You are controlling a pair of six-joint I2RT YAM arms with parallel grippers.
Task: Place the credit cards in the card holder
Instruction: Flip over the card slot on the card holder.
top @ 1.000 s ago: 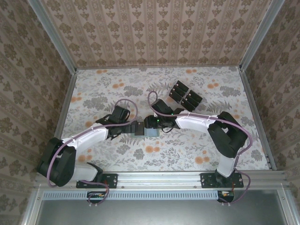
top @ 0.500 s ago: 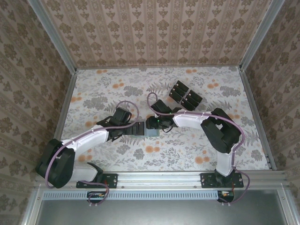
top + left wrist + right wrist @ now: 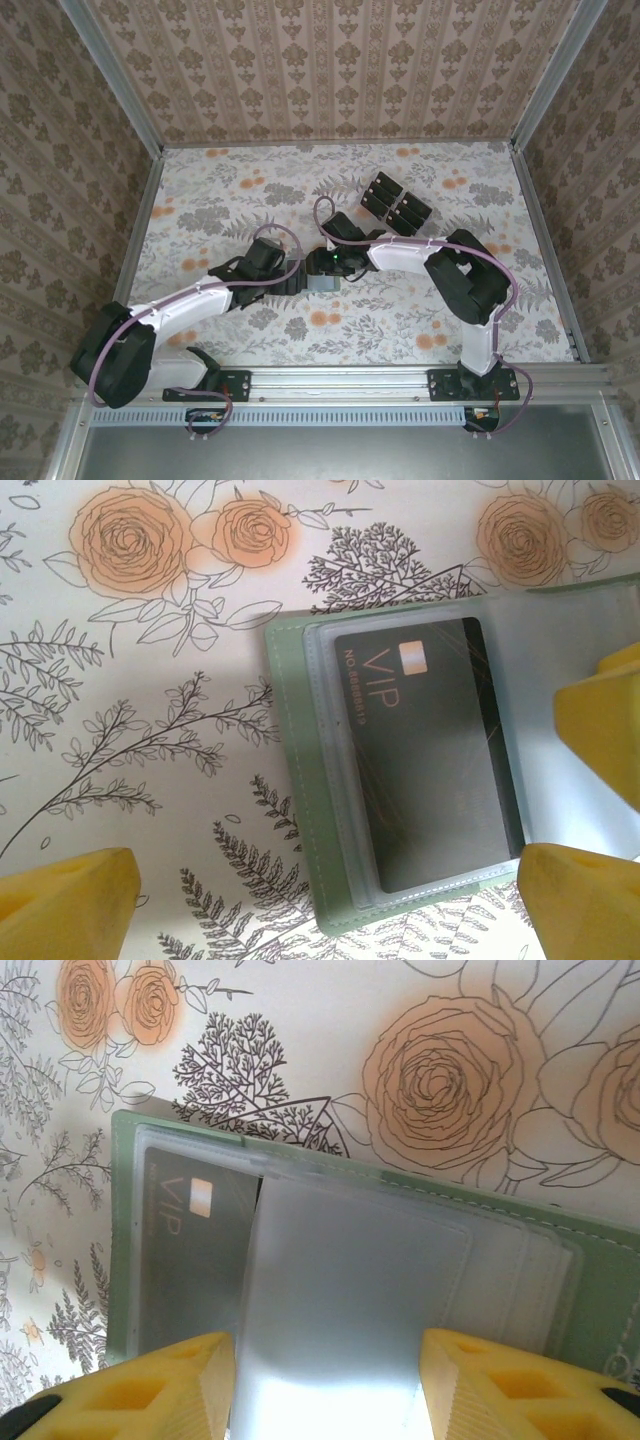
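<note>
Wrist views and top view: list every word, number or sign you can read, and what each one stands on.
"VIP": on the black card in the card holder, left wrist view.
"VIP": the same card, seen through the clear sleeve, right wrist view.
"NO." plus digits: beside VIP on that card; the digits are too small to read surely.
Far black cards, top view: marks too small to read.

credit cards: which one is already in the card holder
The card marked VIP, already slotted into the open green card holder. The other black cards sit grouped farther back on the table, outside it.
</note>
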